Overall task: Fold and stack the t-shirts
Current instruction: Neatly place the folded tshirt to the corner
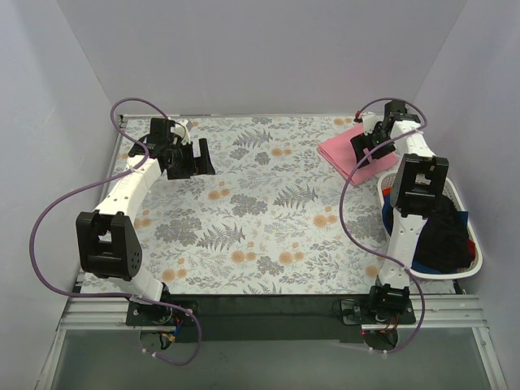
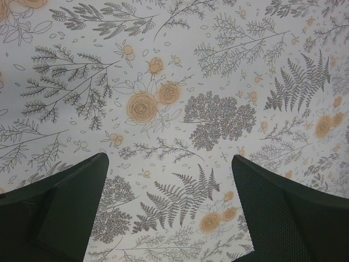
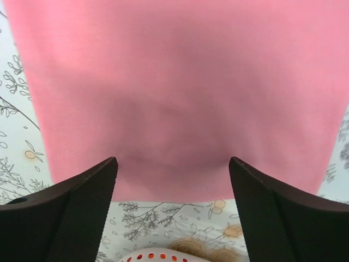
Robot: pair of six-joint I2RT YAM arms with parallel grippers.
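Observation:
A folded salmon-pink t-shirt (image 1: 340, 152) lies flat on the floral cloth at the back right; it fills most of the right wrist view (image 3: 174, 93). My right gripper (image 1: 370, 143) hovers over its near edge, open, nothing between the fingers (image 3: 82, 213). More t-shirts, a black one (image 1: 443, 236) with bits of red and blue beside it, sit heaped in the white laundry basket (image 1: 474, 258) at the right. My left gripper (image 1: 193, 158) hangs open over bare cloth at the back left, far from any shirt; its fingers (image 2: 60, 207) frame only the tablecloth.
The grey-and-orange floral tablecloth (image 1: 260, 211) covers the table. The basket's rim (image 3: 158, 255) shows just below the right gripper. Grey walls close in the back and both sides. A purple cable loops out from each arm.

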